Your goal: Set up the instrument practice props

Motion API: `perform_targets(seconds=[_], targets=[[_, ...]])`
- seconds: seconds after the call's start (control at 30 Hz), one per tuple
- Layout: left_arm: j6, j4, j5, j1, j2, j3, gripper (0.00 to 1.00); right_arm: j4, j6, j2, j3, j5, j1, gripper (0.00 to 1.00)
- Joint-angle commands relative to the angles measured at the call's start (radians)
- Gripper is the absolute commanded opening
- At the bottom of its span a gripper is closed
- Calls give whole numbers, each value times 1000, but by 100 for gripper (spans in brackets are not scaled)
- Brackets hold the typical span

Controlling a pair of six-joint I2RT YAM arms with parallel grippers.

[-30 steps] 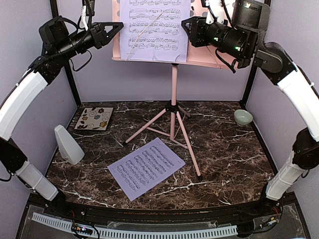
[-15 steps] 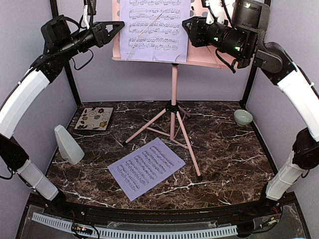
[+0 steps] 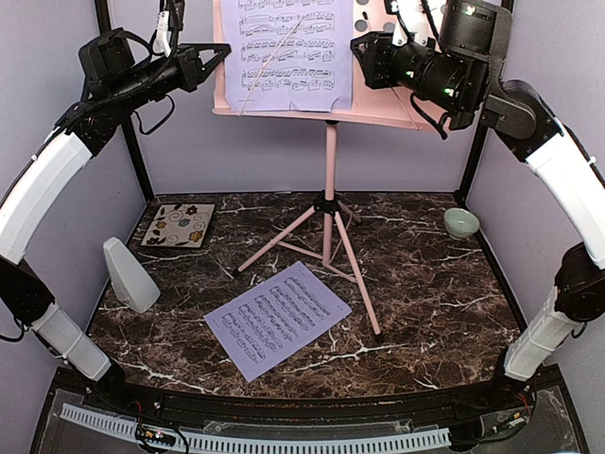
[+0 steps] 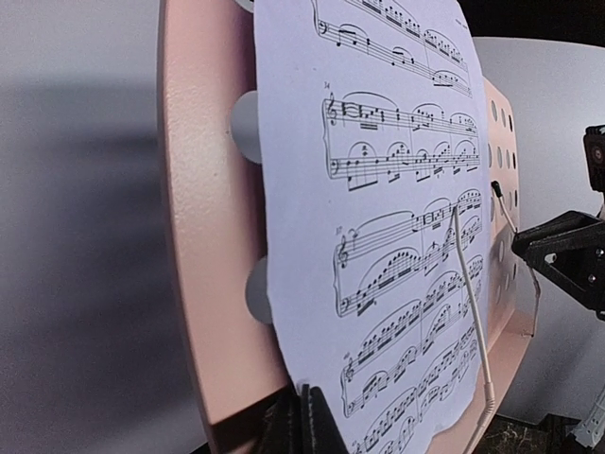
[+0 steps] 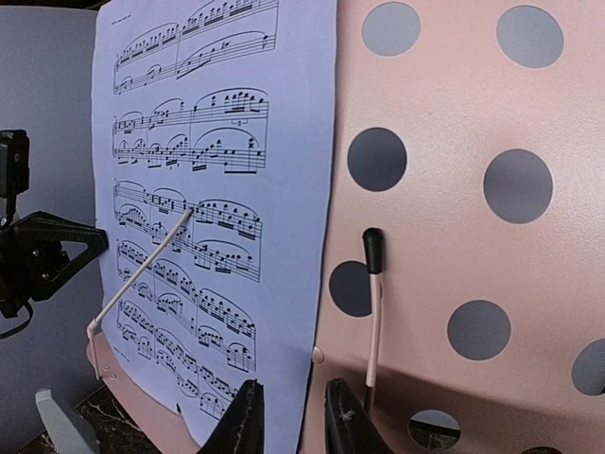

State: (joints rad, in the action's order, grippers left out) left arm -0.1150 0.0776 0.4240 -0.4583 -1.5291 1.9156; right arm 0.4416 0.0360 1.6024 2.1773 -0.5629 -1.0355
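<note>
Two pincers work at the pink music stand (image 3: pixel 331 161). Left gripper (image 4: pixel 301 421): jaws together at the left edge of the sheet-music page (image 4: pixel 397 236); cannot tell if they pinch paper. Right gripper (image 5: pixel 295 421): narrowly parted, page edge above the gap. Risk: an uneven tug creases the page or tips the stand.

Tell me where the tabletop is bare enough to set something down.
Widest bare marble: right front, between the near tripod leg and the green bowl. A narrower strip lies between metronome and loose page. Centre is crowded by the other legs and that page.
</note>
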Motion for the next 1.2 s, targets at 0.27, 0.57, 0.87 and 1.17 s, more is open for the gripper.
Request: perform_targets(seconds=[0.27, 0.57, 0.87, 1.17], targets=[[100, 65, -71, 4, 51, 45, 0, -26, 0, -17, -5, -46, -9, 22], [133, 96, -85, 3, 46, 93, 0, -34, -5, -25, -22, -46, -9, 21], [162, 125, -105, 4, 81, 37, 0, -31, -13, -27, -20, -44, -10, 20], [185, 129, -128, 4, 80, 53, 0, -26, -16, -21, -15, -32, -12, 20]])
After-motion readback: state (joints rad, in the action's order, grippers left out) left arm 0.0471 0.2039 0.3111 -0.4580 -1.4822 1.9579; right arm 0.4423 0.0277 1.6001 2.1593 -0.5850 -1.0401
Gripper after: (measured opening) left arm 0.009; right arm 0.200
